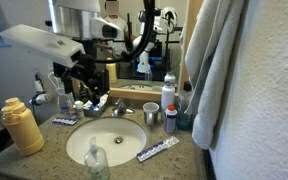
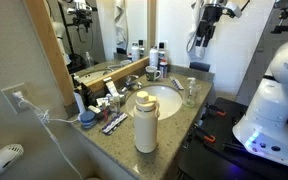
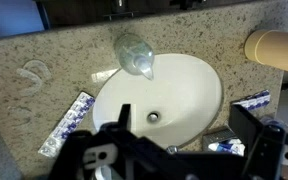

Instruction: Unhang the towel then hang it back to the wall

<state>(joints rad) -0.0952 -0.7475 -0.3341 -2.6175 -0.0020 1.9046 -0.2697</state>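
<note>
The towel (image 1: 219, 65) is pale grey-white and hangs in long folds against the rough white wall (image 1: 269, 110) at the right end of the counter. My gripper (image 1: 82, 80) is far from it, held over the left part of the counter by the sink. In the wrist view the gripper (image 3: 189, 150) looks straight down on the white sink basin (image 3: 184, 85), its two black fingers spread wide with nothing between them. It also shows in an exterior view (image 2: 206, 28), high above the counter. I can make out the towel in that view.
On the granite counter (image 3: 44, 50) stand a yellow bottle (image 1: 22, 127), a clear bottle (image 3: 134, 52), a faucet (image 1: 119, 108), a cup (image 1: 151, 117) and bottles (image 1: 169, 95) below the towel. Blue-and-white packs (image 3: 69, 120) lie by the basin. A wood-framed mirror (image 2: 49, 50) backs the counter.
</note>
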